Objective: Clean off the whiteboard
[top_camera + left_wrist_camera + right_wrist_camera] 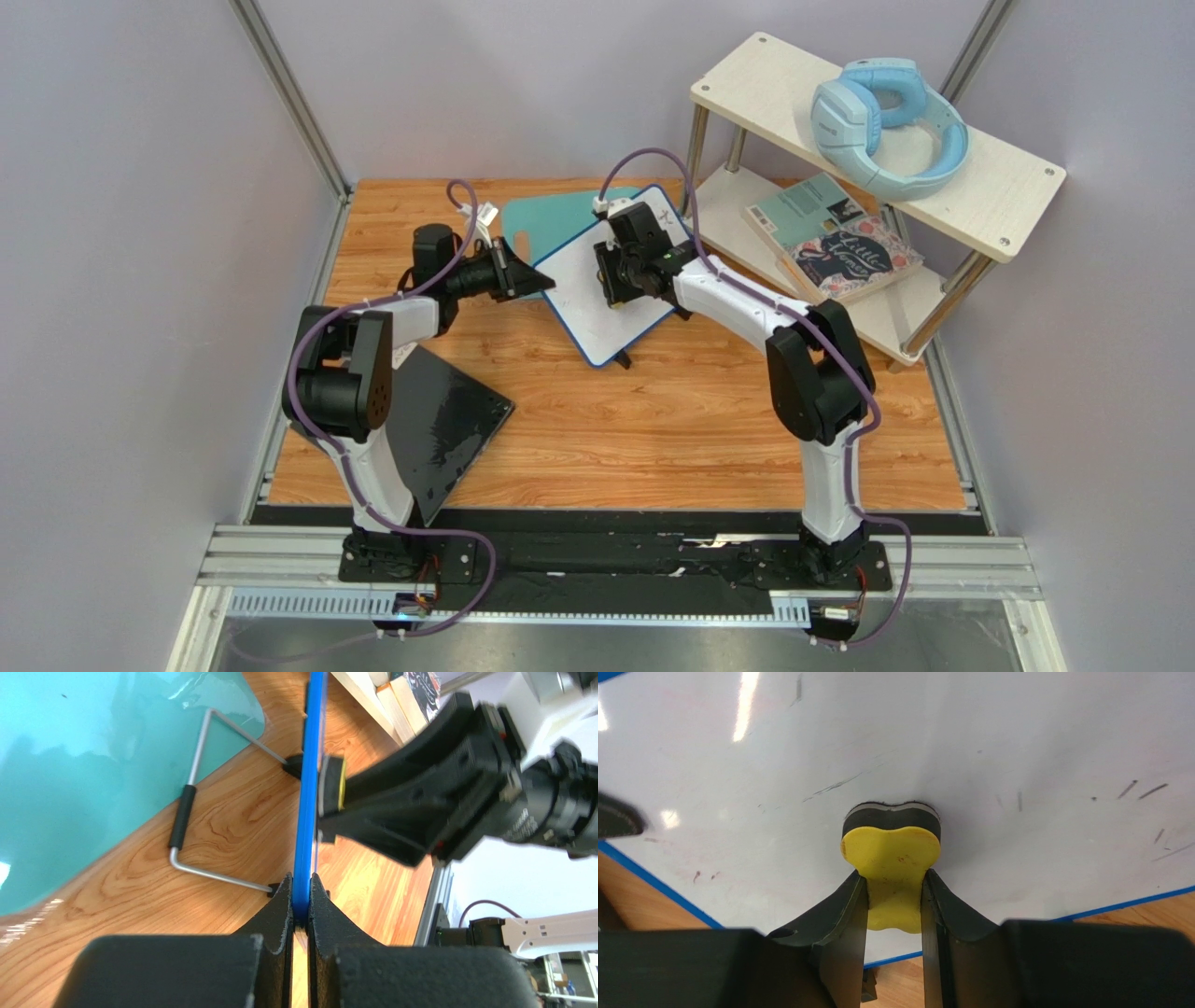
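Note:
The whiteboard (596, 301), white with a thin blue frame, stands tilted at the table's middle back. My left gripper (540, 280) is shut on its left blue edge (303, 847), seen edge-on in the left wrist view. My right gripper (613, 273) is shut on a yellow eraser (892, 864) whose dark felt face presses against the white surface (1018, 742). Faint short dark marks remain scattered on the board (829, 787), and a drawn dark figure near its far corner. The eraser also shows from the side in the left wrist view (331, 784).
A teal mat (554, 217) lies behind the board, also in the left wrist view (91, 763). A glossy black slab (442, 420) lies front left. A white two-tier shelf (968, 182) at the right carries blue headphones (884, 126) and books (835, 238). The board's wire stand (203, 798) rests on the wood.

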Controlling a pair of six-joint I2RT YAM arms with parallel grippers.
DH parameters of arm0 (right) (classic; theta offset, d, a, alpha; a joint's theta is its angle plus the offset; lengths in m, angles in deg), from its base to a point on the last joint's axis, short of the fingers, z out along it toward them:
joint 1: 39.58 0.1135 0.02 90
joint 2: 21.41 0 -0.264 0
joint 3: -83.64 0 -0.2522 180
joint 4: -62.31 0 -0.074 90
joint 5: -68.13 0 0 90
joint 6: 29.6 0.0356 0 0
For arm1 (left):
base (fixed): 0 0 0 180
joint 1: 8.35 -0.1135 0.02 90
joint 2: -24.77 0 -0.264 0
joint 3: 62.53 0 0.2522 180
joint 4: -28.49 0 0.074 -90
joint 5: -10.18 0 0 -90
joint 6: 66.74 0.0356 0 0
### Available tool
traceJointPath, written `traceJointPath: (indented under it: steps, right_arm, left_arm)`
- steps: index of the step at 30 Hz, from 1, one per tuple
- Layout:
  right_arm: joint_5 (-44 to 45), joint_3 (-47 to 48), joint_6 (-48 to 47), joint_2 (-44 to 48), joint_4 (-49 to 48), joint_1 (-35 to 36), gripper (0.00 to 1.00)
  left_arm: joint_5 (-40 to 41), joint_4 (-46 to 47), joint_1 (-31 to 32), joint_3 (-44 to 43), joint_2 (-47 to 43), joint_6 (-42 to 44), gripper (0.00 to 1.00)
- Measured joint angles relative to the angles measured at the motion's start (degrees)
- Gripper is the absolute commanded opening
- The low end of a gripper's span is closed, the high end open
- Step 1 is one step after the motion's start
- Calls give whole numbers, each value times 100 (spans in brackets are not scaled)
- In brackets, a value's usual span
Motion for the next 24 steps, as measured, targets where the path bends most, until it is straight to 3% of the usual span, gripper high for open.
traceJointPath:
  steps: [13, 24]
  right_arm:
    - [299, 273, 131, -271, -433, -1056, 0]
    - [468, 365, 127, -393, -319, -1152, 0]
  left_arm:
    - [-94, 0, 35, -22, 0, 4, 0]
    - [-81, -146, 42, -72, -2, 17, 0]
